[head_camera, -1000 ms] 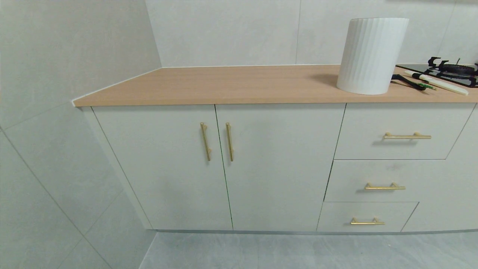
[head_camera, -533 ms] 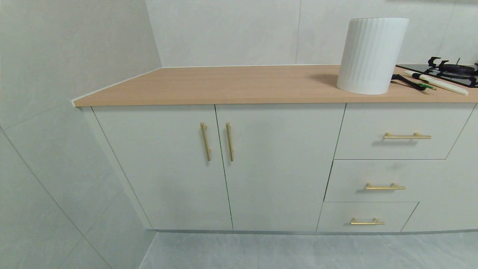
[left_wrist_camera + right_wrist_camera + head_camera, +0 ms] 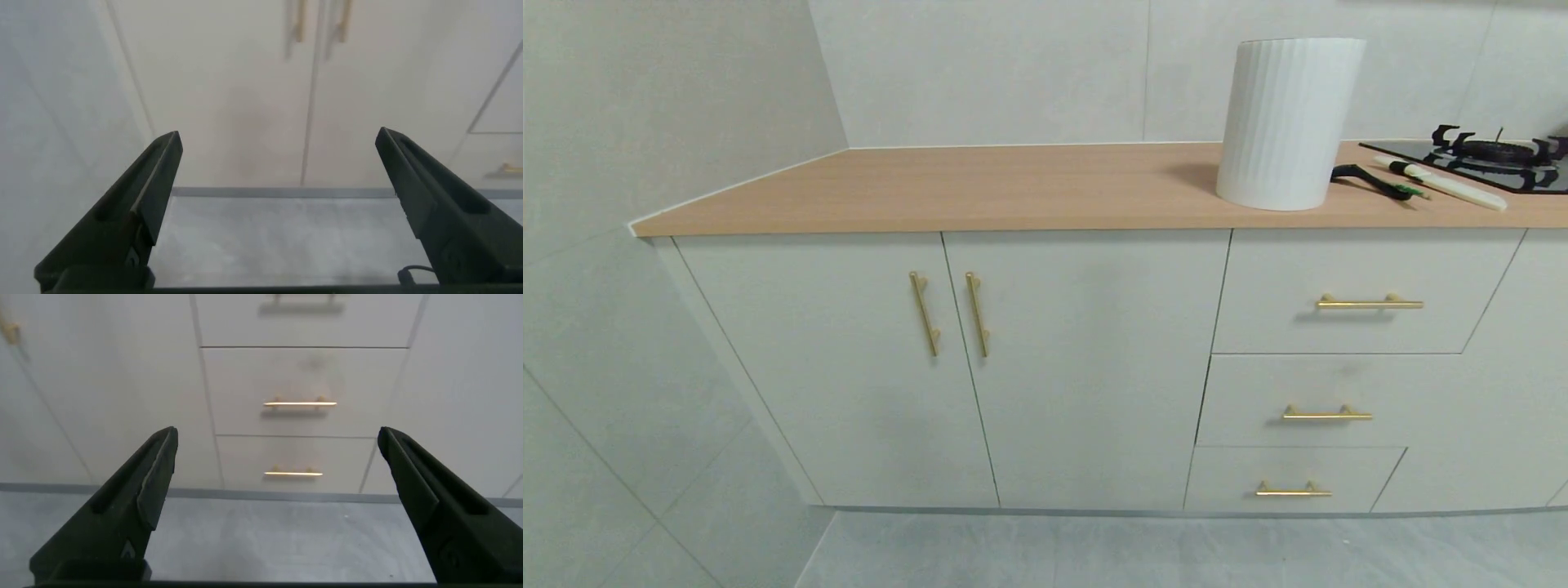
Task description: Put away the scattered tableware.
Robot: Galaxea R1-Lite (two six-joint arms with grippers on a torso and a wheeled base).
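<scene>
Nearest, low before the cabinet: left gripper (image 3: 276,140) facing the double doors (image 3: 849,367), right gripper (image 3: 276,437) facing the drawers (image 3: 1339,269), jaws of both spread wide, holding nothing. Higher and farther, on the countertop (image 3: 931,188) just right of the white ribbed container (image 3: 1286,122): scattered utensils (image 3: 1450,184), long axes running sideways toward the stove (image 3: 1494,155). Probably nearer the right arm, well above both jaws.

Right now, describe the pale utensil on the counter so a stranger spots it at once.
Find the wooden countertop, then the tall white ribbed container. Between that container and the black stove lie utensils; yours is the long cream utensil nearest the stove, unlike the black utensil and the green-tipped piece beside it.
</scene>
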